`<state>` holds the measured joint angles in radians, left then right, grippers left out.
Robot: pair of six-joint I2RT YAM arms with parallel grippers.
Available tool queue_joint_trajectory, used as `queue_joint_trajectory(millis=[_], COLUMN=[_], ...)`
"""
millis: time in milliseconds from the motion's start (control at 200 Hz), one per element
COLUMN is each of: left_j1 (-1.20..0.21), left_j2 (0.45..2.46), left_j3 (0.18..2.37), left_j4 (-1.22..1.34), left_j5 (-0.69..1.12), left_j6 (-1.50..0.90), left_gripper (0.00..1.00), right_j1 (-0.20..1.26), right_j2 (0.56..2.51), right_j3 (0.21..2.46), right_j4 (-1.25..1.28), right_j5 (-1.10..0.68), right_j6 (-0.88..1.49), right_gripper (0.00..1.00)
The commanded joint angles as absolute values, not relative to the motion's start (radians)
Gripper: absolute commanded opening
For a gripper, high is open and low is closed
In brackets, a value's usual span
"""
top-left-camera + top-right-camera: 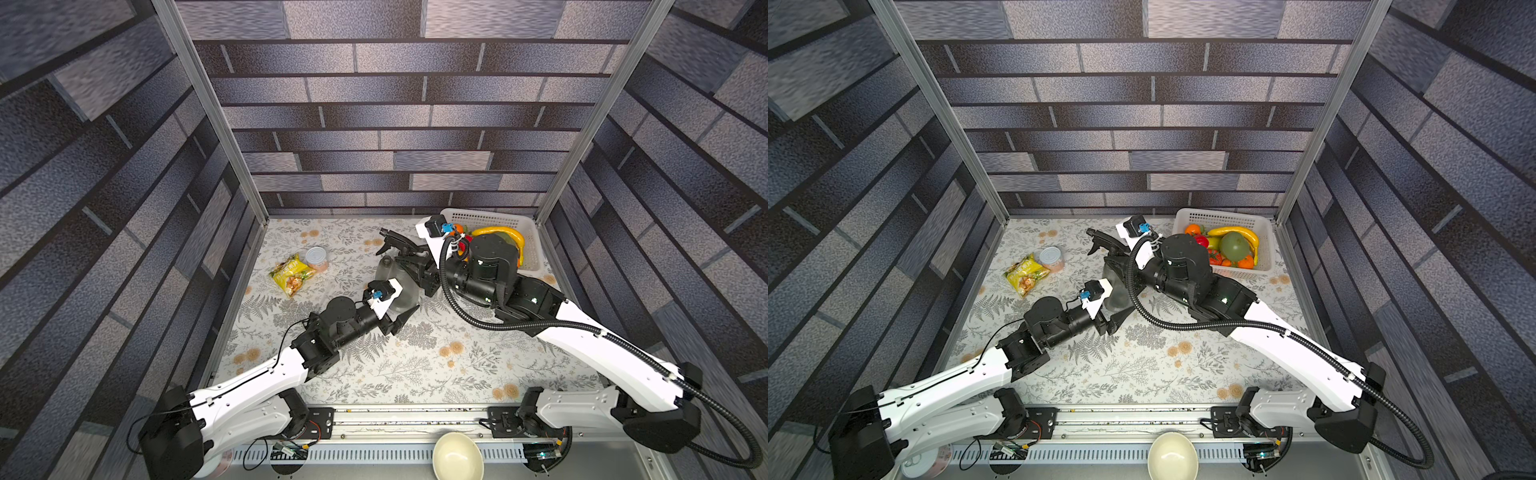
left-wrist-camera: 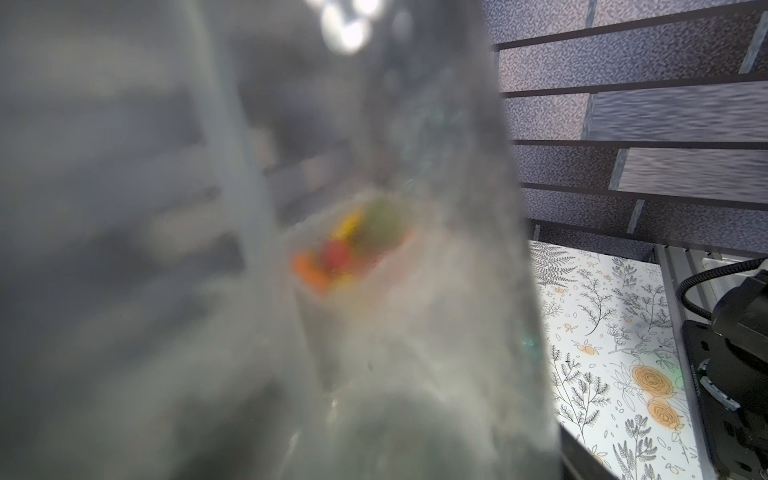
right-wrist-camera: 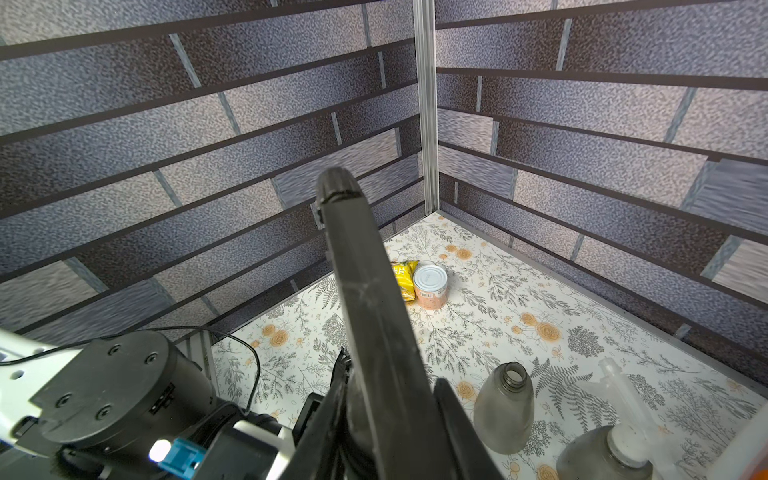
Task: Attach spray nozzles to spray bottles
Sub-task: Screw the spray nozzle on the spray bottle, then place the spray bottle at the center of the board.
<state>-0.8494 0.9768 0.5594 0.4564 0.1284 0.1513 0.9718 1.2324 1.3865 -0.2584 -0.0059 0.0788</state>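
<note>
Your right gripper (image 3: 390, 374) with fingers pinching the black nozzle (image 3: 357, 257), bottle (image 1: 388, 272) right against your left gripper (image 1: 404, 309), its fingers spread wide

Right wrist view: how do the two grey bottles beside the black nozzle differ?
The open bottle has a bare neck with no nozzle; the capped bottle has a translucent white nozzle sitting on its neck. The open bottle shows whole; the capped bottle is cut off by the picture's edge. Both are smoky grey and stand upright on the table.
</note>
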Motion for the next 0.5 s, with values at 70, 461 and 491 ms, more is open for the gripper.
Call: queue_joint_trajectory(millis=[70,461,491], left_j1=[-0.848,-0.851,-0.852], left_j2=[0.951,0.744,0.722], left_j3=[0.567,0.487,0.484], left_j4=[0.462,0.298,0.271], left_j5=[0.105,-0.049,-0.07], left_j6=[0.141,0.002,-0.009], left_gripper=[1.0,1.0,1.0], right_j1=[0.975,0.974,0.975], right_j2=[1.228,1.283,1.305], right_j3=[1.384,1.443,1.459], right_j4=[-0.22,-0.07,-0.054], right_j5=[-0.056,0.092,0.109], right_j6=[0.103,0.056,0.043], right_gripper=[0.22,0.22,0.22])
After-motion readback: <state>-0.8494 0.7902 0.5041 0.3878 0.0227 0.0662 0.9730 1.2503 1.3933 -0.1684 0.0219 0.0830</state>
